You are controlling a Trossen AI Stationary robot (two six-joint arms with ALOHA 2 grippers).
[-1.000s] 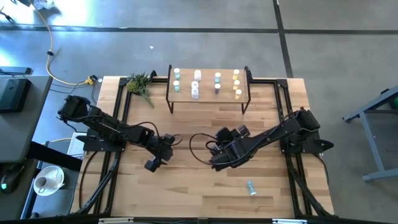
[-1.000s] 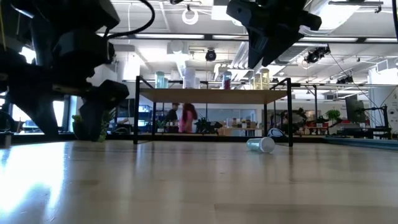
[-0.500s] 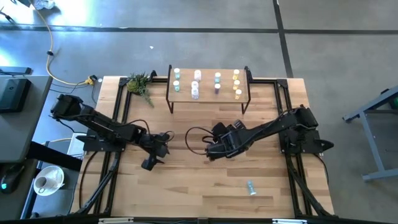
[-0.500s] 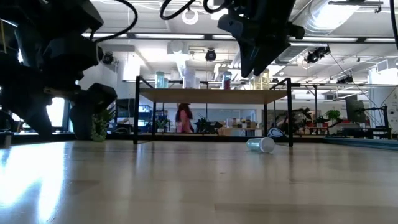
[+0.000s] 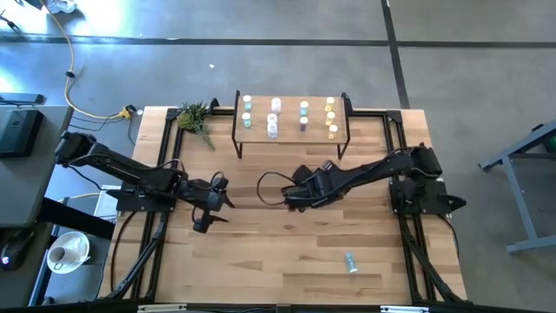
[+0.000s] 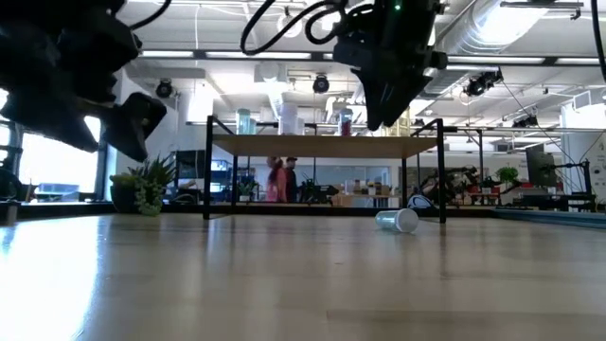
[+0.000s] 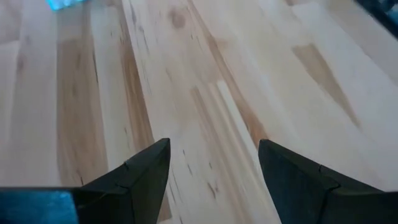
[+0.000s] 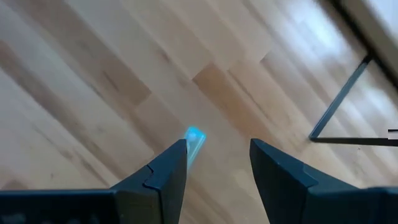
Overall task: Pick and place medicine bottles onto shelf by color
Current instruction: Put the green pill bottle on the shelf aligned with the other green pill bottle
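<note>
The shelf [image 5: 289,133] stands at the table's far middle with several medicine bottles [image 5: 273,117] upright on it in rows by colour. One pale bottle [image 5: 350,261] lies on its side on the table near the front right, also in the low view [image 6: 398,220]. My right gripper [image 5: 289,198] hangs in the air over the table's middle, short of the shelf, its fingers [image 8: 161,171] apart. My left gripper [image 5: 213,205] hangs open over the left half, only bare wood between its fingers [image 7: 213,146]. My right gripper has bare wood showing between its two fingers. A small light-blue thing [image 8: 194,138] shows at the tip of one finger. It is the lying bottle, well beyond the finger, which does not touch it.
A small green plant [image 5: 195,116] sits at the far left corner beside the shelf. A black cable loop [image 5: 265,187] hangs by my right gripper. A black shelf leg [image 8: 339,102] shows ahead of the right gripper. People walk in the room behind [image 6: 279,180].
My right gripper has moved toward the table's far edge and the shelf, rolling its wrist as it goes. My left gripper has drawn back toward the table's left edge and risen a little. The lying bottle has stayed where it was.
</note>
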